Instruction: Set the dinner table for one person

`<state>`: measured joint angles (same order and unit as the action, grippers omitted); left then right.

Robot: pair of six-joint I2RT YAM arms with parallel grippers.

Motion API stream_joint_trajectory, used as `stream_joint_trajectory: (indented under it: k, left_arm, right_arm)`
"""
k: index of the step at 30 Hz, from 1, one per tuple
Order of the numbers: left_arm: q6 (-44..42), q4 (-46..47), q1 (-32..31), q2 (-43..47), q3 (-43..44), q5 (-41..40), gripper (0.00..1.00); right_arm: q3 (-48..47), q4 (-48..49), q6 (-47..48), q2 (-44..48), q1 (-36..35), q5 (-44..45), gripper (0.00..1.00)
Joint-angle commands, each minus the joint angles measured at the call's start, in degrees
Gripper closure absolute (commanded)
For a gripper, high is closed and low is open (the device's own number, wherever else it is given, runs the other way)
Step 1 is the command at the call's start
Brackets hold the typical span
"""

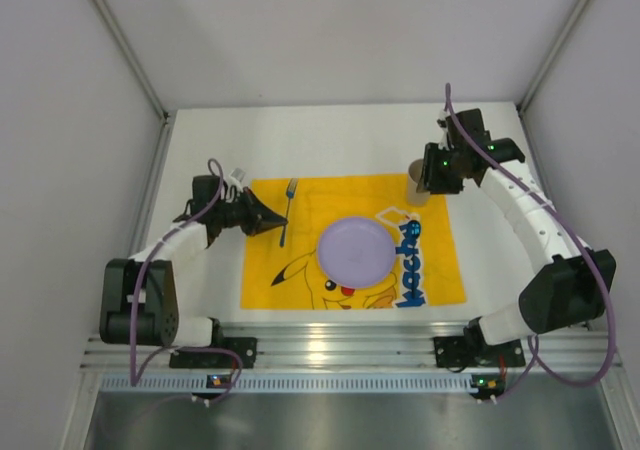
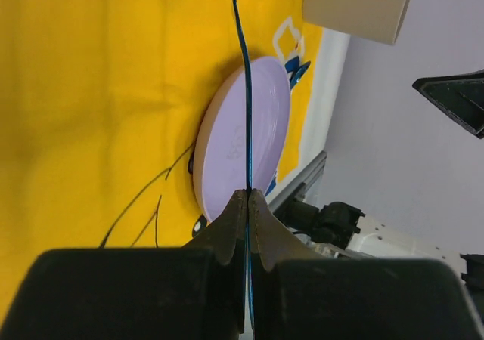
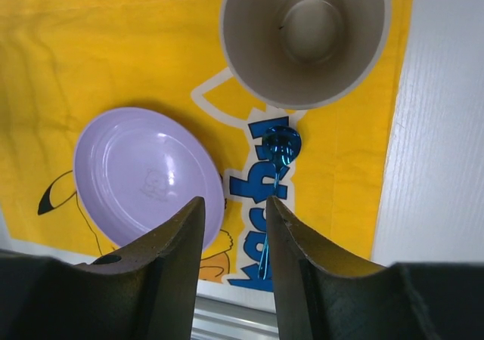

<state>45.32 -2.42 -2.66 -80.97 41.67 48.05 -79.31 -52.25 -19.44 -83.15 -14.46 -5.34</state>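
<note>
Three pieces sit on the yellow printed cloth mat: round lilac plate, blue metal spoon and beige cup, leaving only the thin blue fork at left, clamped in the left gripper; right gripper apart, empty.

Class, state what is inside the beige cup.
Nothing shows inside: the right wrist view looks straight into the cup and reaches its bare bottom. The surface beneath it is hidden by the cup itself.

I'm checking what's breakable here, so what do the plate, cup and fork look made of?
Plate: glossy lilac, soft highlights, likely plastic.
Cup: matte beige, no shine, plastic or ceramic, unclear.
Fork: thin, shiny blue, probably coated metal.
</note>
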Motion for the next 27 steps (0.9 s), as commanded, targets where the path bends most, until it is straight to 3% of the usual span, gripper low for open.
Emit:
stream_joint_trajectory:
  k: [1,7,15,18,19,20,23,27]
  left_arm:
    - [7.67,7.33,-0.16,5.55,-6.58,2.49,1.00]
    - [7.07,6.99,-0.16,9.07,-16.78,1.09,1.00]
    - [7.50,6.90,-0.16,7.14,-20.93,-1.82,1.00]
    - [7.50,6.90,-0.16,6.44,-21.54,-1.91,0.82]
    - [7.50,6.98,-0.24,6.61,-21.80,-1.91,0.64]
    - [7.41,6.99,-0.24,6.70,-21.81,-1.91,0.58]
    - [7.41,6.64,-0.33,7.14,-21.72,-2.52,0.43]
    - [7.85,5.23,-0.33,8.19,-20.84,-3.23,0.37]
  right_arm:
    - [-1.38,1.27,0.64,0.19,0.57,-0.37,0.62]
    - [-1.37,1.62,-0.07,-1.22,0.57,-1.77,0.63]
    - [-1.73,1.62,0.11,-2.19,0.57,-2.65,0.65]
    - [-1.12,1.62,0.02,-1.84,0.57,-2.74,0.65]
    - [-0.94,1.62,0.02,-1.49,0.57,-2.65,0.65]
    - [-0.68,1.62,0.10,-1.31,0.48,-2.57,0.65]
    - [0.20,1.71,0.19,-0.61,0.48,-2.57,0.65]
    - [1.43,1.97,0.19,0.27,0.48,-2.30,0.65]
